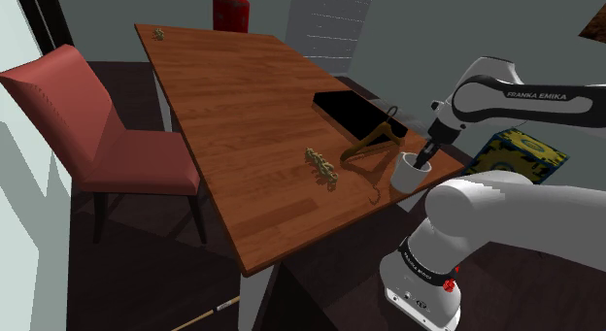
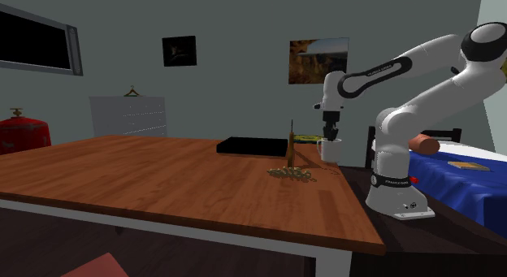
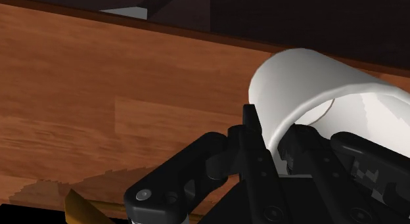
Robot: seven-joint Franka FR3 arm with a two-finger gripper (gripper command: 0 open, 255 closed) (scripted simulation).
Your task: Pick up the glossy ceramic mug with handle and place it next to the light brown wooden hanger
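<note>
Fingertips first: the wrist view has my gripper (image 3: 273, 134) clamped on the wall of the white mug (image 3: 309, 71), one finger outside the rim and one inside. Glossy white body, open mouth facing the camera. Wooden table (image 3: 98, 111) is right under it, with the table edge just past the mug.

Shoulder view gives the layout. The mug (image 1: 406, 176) is upright near the table (image 1: 243, 96) edge closest to my stand, and the gripper (image 1: 424, 162) dips into it from above. Can't tell whether the base touches the wood. The light brown hanger (image 1: 374, 140) is just beside the mug, on that view's left. A black slab (image 1: 354, 111) lies behind the hanger, and a tan-green clump (image 1: 320, 166) sits further left. Farther off are the red chair (image 1: 107, 125) and the white dresser (image 1: 330, 23).

Second exterior view adds the side-on look. The gripper (image 2: 331, 136) points straight down into the mug (image 2: 329, 151). The hanger (image 2: 292, 141) reads as a thin brown strip near it, with the clump (image 2: 292, 172) in front and the slab (image 2: 252, 144) beyond. The dresser (image 2: 128, 117) stands against the back wall.
</note>
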